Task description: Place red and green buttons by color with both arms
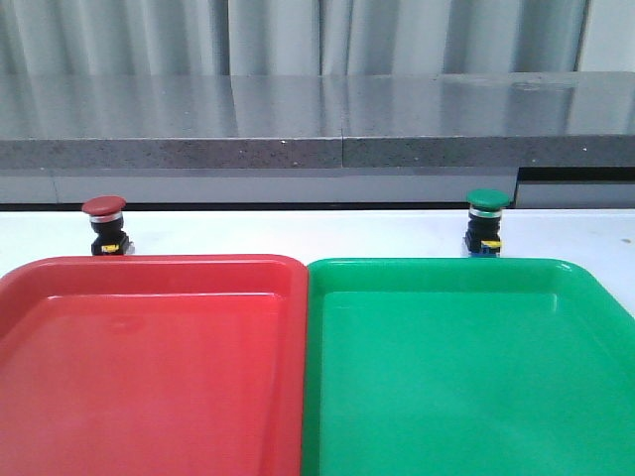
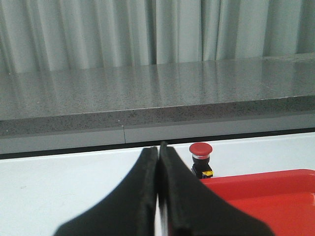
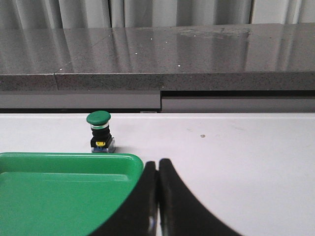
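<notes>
The red button (image 1: 105,225) stands upright on the white table just behind the red tray (image 1: 149,367), at the far left. It also shows in the left wrist view (image 2: 201,159). The green button (image 1: 486,222) stands upright behind the green tray (image 1: 466,377), and shows in the right wrist view (image 3: 100,132). My left gripper (image 2: 158,150) is shut and empty, short of the red button. My right gripper (image 3: 157,164) is shut and empty, beside the green tray's corner (image 3: 125,162). Neither gripper shows in the front view.
A grey stone ledge (image 1: 317,124) runs along the table's far edge, with pale curtains behind it. The two trays lie side by side and fill the near part of the table. Bare white table (image 3: 236,147) lies beside the green tray.
</notes>
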Robot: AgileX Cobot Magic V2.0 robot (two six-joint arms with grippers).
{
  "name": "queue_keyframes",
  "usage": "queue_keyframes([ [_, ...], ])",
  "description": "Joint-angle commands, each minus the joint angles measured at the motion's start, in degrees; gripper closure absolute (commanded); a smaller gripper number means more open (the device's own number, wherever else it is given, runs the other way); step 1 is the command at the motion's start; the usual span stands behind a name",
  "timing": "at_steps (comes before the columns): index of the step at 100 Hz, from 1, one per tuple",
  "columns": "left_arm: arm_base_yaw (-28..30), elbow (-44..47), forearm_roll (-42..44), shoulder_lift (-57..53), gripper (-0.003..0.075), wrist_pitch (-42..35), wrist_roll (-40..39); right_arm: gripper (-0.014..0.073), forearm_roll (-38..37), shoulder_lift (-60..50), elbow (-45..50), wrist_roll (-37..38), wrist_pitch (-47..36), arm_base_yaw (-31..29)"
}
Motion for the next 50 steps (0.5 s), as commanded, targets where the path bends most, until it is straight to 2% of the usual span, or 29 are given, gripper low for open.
queue_keyframes([
  [1,-0.5,2.4,0.0,-1.8,0.0739,-4.5,-0.1,0.0654,-0.7,0.5,-0.8,-0.1,-5.0,0.1],
  [36,-0.5,2.3,0.0,-1.8,0.0739,-5.5,-0.1,0.0654,-0.7,0.5,-0.8,-0.1,-5.0,0.1],
  [50,-0.5,-1.0,0.0,-1.1,0.0739,-5.5,-0.1,0.0654,-0.7,0.5,-0.8,-0.1,-5.0,0.1],
])
